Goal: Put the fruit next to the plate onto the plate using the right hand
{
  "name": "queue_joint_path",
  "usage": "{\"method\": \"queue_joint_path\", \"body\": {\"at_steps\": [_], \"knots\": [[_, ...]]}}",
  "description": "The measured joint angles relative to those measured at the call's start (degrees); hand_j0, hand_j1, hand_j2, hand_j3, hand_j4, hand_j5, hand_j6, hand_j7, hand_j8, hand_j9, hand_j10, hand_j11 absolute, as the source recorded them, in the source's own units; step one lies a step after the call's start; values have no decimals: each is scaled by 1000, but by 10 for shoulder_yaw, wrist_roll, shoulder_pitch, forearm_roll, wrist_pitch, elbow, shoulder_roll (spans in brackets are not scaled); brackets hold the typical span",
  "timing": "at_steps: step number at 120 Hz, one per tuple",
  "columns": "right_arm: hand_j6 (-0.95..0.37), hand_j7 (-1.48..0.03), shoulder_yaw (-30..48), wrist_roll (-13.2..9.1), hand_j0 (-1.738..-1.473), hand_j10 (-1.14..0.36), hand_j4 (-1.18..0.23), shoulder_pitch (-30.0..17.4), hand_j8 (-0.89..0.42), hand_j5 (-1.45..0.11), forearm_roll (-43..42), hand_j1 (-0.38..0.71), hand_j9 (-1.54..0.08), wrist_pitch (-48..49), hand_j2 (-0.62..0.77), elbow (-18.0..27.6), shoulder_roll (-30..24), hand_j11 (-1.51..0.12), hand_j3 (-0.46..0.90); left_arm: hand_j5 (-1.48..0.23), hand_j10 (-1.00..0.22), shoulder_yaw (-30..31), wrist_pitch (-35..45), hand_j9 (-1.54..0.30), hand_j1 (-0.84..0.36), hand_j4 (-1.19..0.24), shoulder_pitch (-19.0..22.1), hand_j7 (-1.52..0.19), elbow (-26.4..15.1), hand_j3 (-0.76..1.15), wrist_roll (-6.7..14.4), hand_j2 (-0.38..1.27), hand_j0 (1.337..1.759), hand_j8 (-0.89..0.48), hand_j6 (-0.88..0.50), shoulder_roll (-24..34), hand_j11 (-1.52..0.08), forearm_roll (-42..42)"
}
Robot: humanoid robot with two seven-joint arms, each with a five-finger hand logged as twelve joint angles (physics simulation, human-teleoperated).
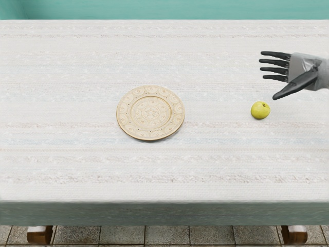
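Fingers (275, 66) of the right hand (289, 72) spread wide, empty, just far-right of the apple (260, 109), which lies on the table (77, 154) right of the plate (150, 112). Recommended: descend squarely over it before closing.

So the fruit is a small yellow-green apple (260, 110), round and kinda shiny, with a little dent showing at its top. It's sitting by itself on the pale tablecloth (77, 170), over toward the right side. The plate (150, 112) is a round cream-tan one with fancy embossed rings of pattern, lying flat around the middle of the table, maybe a touch left of centre. The apple is well apart from it, off to its right, about as far back as the plate is, and not on it yet.
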Motion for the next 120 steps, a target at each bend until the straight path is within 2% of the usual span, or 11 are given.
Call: {"method": "queue_joint_path", "body": {"at_steps": [14,28,52,65,86,99,120], "knots": [[-43,-57,1,-1,-1658,-43,-43,3,-43,-57,-2,-298,-57,0,-7,3,5,-57,0,-304,-234,0,0,-304,68,-234,0,-304,0,0,0,47,1658,-234,-234,0,-304,0],[-43,-57,3,-1,-1658,-43,-43,3,-43,-57,-3,-298,-57,0,-7,30,-2,-57,0,-304,-234,0,0,-304,69,-234,0,-304,0,0,0,47,1658,-234,-234,0,-304,0],[-43,-57,-4,-1,-1658,-43,-43,3,-43,-57,-5,-298,-57,0,-7,148,-77,-57,0,-304,-234,0,0,-304,68,-234,0,-304,0,0,0,47,1658,-234,-234,0,-304,0],[-43,-57,-8,-1,-1658,-43,-44,3,-44,-57,-20,-298,-57,-3,-7,199,-100,-57,0,-304,-234,0,0,-304,68,-234,0,-304,0,0,0,47,1658,-234,-234,0,-304,0],[-45,-57,-4,-3,-1658,-44,-44,13,-45,-57,-105,-298,-57,-101,-7,273,-119,-57,0,-304,-234,0,0,-304,69,-234,0,-304,0,0,0,47,1658,-234,-234,0,-304,0],[-46,-57,-4,-29,-1658,-45,-45,18,-45,-57,-159,-299,-57,-160,-7,308,-137,-57,0,-304,-234,0,0,-304,69,-234,0,-304,0,0,0,47,1658,-234,-234,0,-304,0],[-48,-57,-15,-113,-1658,-46,-47,21,-47,-57,-232,-299,-57,-289,-7,358,-132,-57,0,-304,-234,0,0,-304,68,-234,0,-304,0,0,0,47,1658,-234,-234,0,-304,0]]}}
